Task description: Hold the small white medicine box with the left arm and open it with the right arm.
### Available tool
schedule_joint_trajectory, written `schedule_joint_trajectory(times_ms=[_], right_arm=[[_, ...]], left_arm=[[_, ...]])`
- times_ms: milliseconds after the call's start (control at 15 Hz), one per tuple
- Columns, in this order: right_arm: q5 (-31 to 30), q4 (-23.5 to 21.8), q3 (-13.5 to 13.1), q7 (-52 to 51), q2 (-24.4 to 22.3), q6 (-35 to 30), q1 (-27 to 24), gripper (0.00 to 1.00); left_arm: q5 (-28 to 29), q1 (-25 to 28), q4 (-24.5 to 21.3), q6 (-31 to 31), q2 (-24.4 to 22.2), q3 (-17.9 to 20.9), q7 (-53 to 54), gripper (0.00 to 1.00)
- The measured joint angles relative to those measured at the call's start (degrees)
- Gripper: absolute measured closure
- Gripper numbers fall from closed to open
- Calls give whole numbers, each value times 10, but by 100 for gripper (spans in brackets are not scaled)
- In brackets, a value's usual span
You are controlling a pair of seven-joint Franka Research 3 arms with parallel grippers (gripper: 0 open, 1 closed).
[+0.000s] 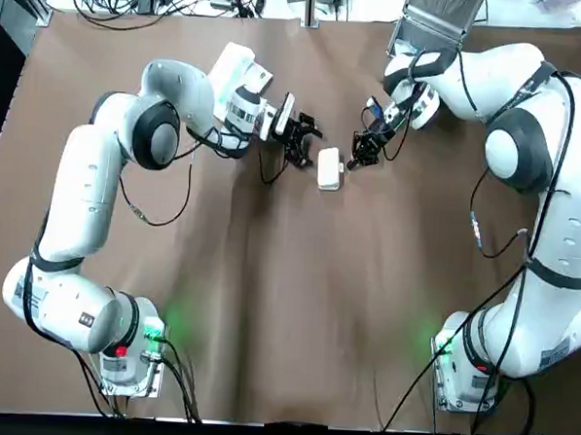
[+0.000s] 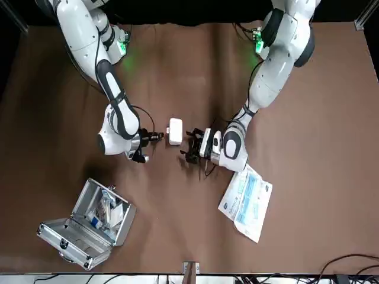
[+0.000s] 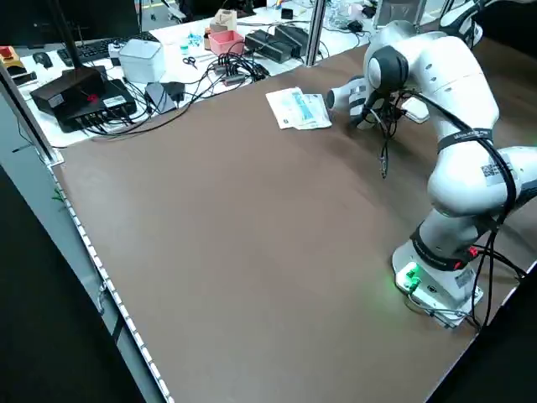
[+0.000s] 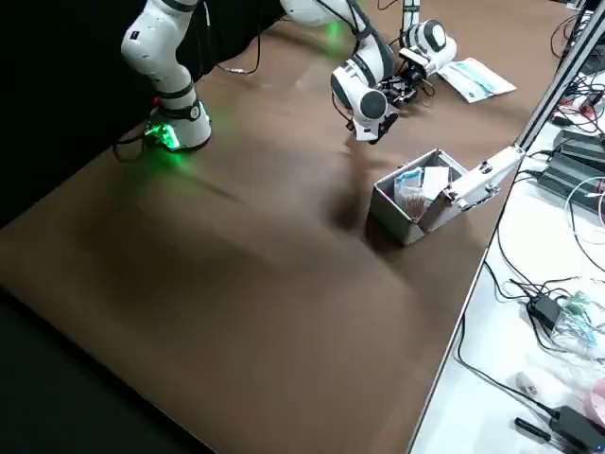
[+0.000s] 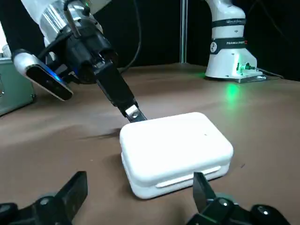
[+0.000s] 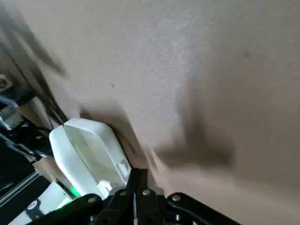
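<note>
The small white medicine box (image 1: 329, 168) lies flat and closed on the brown table, also seen as the box (image 2: 175, 131) from the front. My left gripper (image 1: 300, 140) is open just beside the box's left end. In the left wrist view its fingers (image 5: 75, 190) spread narrower than the box (image 5: 176, 150) and do not touch it. My right gripper (image 1: 357, 155) is shut, its tip resting against the box's right edge. The left wrist view shows that right gripper (image 5: 132, 113) meeting the lid's far edge. In the right wrist view the fingertips (image 6: 139, 180) are pressed together next to the box (image 6: 89, 150).
An open metal case (image 2: 89, 228) holding medical supplies stands on the robot's far right side. A flat blue-and-white packet (image 2: 247, 201) lies beyond the left gripper. Cables and gear crowd the bench (image 3: 151, 67) past the table's far edge.
</note>
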Motion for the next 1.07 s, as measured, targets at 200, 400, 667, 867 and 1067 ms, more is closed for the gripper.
schedule_joint_trajectory(times_ms=[200,400,667,867,1067], right_arm=[[10,5,1,-2,4,-6,1,99],[11,5,1,-2,6,-7,1,99],[11,5,1,-3,8,-13,1,99],[11,5,1,-7,11,-17,1,99],[12,5,1,-13,15,-18,1,99]], left_arm=[[0,-12,7,15,8,0,0,0],[-1,-21,15,21,16,0,0,0],[-1,-26,20,26,21,0,0,0],[-1,-27,20,25,23,0,0,4],[-3,-30,20,26,27,-1,-1,8]])
